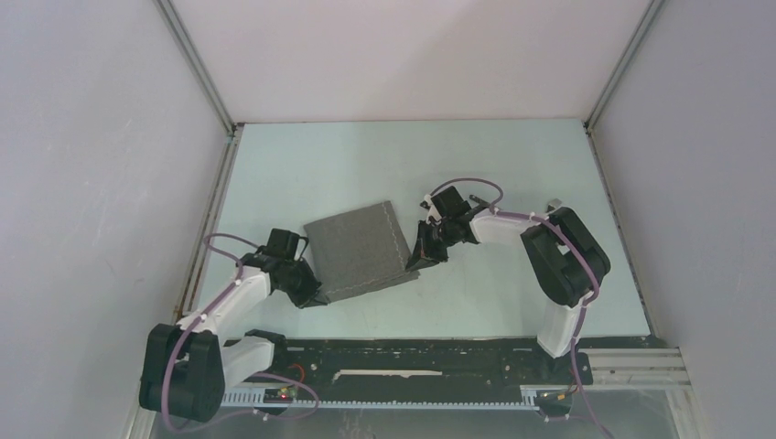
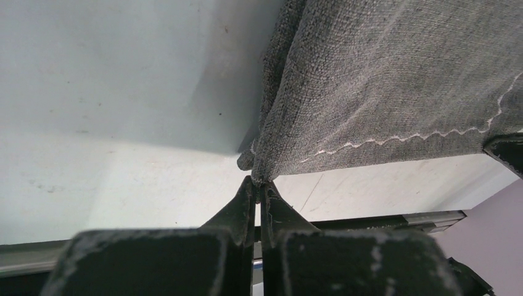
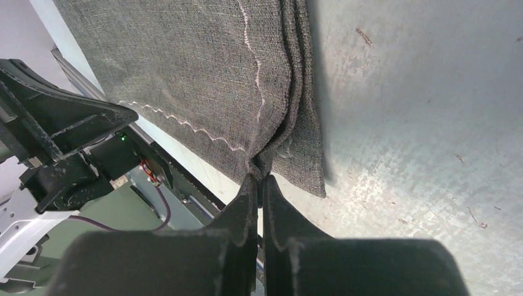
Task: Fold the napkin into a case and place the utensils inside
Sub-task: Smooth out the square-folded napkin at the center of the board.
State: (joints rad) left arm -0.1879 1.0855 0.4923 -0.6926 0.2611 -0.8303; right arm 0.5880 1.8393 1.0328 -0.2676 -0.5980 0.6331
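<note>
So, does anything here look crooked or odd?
The napkin sits skewed on the table, its near corners pinched by the left gripper and the right gripper. By the right one, the folded layers don't line up: one edge pokes out. No spills or damage.

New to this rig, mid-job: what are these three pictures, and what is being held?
Two black-and-white robot arms are bolted at the near edge of a pale table. The wide picture looks down from above and behind them. The other two come from a camera on each wrist. A grey woven cloth napkin, folded over in layers, rests on the table. The left claw is shut on its near left corner, and the right claw is shut on its near right corner.
</note>
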